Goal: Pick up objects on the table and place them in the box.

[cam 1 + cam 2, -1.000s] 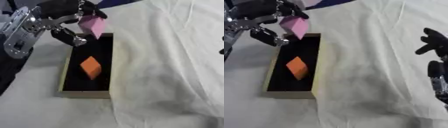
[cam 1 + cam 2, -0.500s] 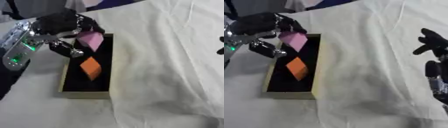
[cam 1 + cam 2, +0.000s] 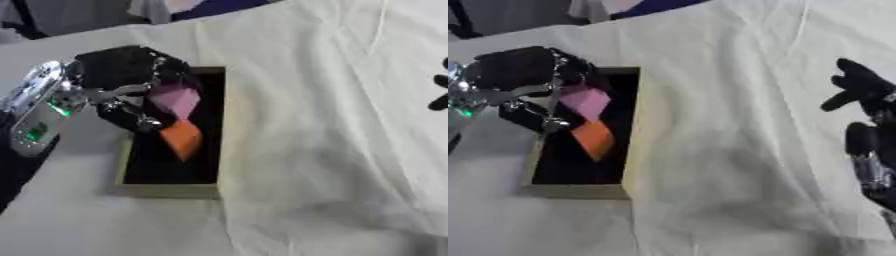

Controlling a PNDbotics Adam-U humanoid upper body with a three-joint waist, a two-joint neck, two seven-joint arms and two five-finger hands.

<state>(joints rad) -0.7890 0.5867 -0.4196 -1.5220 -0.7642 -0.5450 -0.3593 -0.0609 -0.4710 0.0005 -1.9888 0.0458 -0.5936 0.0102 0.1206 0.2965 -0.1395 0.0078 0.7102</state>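
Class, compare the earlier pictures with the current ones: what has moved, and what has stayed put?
The left robot hand has lowered the pink block into the box, down just behind the orange block, still holding it. The orange block, the box and the right robot hand at the right edge stayed put.

I've got both head eyes looking steeply down, close in; both share the box (image 3: 171,189) and cloth-covered table (image 3: 324,150).
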